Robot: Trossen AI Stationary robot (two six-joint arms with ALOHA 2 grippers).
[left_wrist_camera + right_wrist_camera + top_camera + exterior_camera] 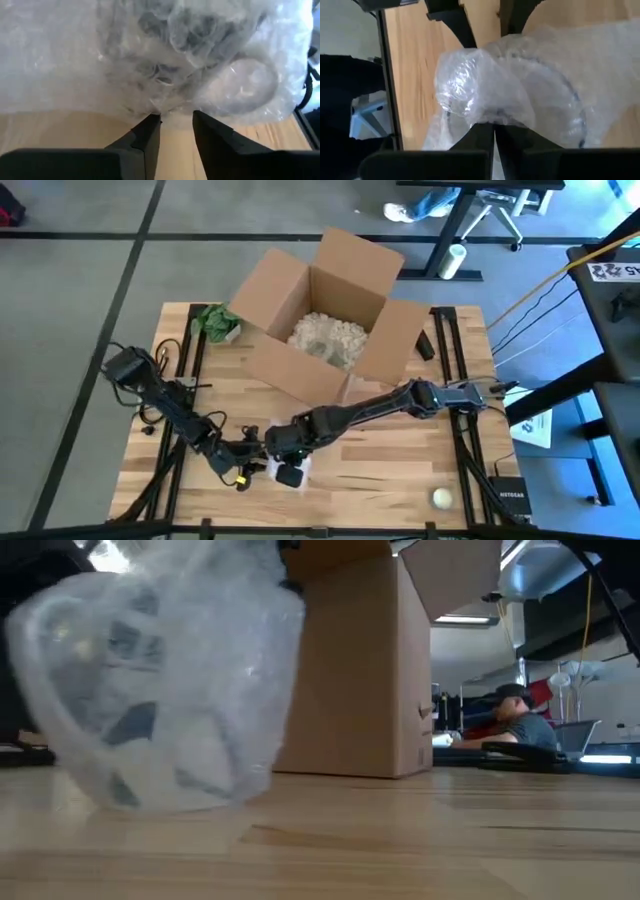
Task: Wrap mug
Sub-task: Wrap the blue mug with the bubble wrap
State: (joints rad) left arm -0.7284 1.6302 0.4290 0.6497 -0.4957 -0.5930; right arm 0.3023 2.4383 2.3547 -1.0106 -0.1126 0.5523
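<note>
Already the mug sits mostly swaddled in bubble wrap near the front edge of the table, between my two grippers. My right gripper has its fingers pinched tight on a bunched fold of the film, holding it over the mug's round rim. My left gripper stands at the bundle's edge with its fingers only narrowly apart and nothing clearly between them. I judge the wrapping well along: the mug is covered on the sides I can see, but the loose ends are neither tucked nor secured, and the bundle is not yet in the box.

The wrap is clear, crinkled and glossy, bulging into a soft rounded lump; the glass-like curve of the mug shows dimly through it. The tabletop is pale butcher-block wood. Farther back stands the open cardboard box, flaps up, with pale packing filler inside.
</note>
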